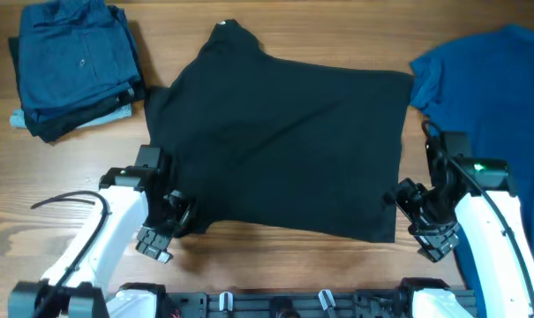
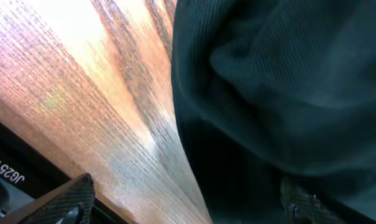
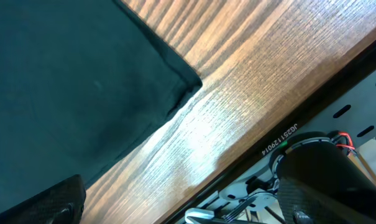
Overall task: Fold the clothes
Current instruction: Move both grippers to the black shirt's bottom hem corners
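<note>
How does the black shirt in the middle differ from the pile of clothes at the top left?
The black T-shirt lies spread open, unfolded; the dark blue pile is folded and stacked. The black T-shirt covers far more area than the dark blue pile. Both are clothes resting on the wooden table.

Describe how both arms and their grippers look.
The left arm and right arm have smooth white shells with black joints. The left gripper and right gripper are boxy and black. A thin black cable trails from the left arm; the right carries a looping black cable and a small green light. The fingers look matte black, finely woven.
</note>
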Robot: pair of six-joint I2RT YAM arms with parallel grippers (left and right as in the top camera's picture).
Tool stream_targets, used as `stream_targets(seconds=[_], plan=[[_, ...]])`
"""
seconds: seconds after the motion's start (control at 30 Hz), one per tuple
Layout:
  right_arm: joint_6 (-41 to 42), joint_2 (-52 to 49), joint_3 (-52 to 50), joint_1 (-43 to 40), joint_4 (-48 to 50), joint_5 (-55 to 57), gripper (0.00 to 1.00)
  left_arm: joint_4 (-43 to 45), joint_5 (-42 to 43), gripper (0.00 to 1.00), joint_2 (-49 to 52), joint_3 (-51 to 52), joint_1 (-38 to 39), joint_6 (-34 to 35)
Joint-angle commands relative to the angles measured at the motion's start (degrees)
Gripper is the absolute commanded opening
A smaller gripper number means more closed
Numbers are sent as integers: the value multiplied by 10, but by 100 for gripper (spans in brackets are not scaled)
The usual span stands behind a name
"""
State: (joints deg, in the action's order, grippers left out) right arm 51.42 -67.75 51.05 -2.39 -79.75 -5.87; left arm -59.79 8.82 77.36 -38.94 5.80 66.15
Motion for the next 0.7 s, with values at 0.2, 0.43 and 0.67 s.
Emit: stream_targets(seconds=[0.2,0.43,0.67], plan=[[10,5,-2,2,-4,-17,100,21,-25,68,34,8,2,8],[11,5,-2,2,-5,-21,100,89,-7,68,34,73,2,8],[28,5,-2,2,5,-19,100,126,-8,52,34,82,2,8]])
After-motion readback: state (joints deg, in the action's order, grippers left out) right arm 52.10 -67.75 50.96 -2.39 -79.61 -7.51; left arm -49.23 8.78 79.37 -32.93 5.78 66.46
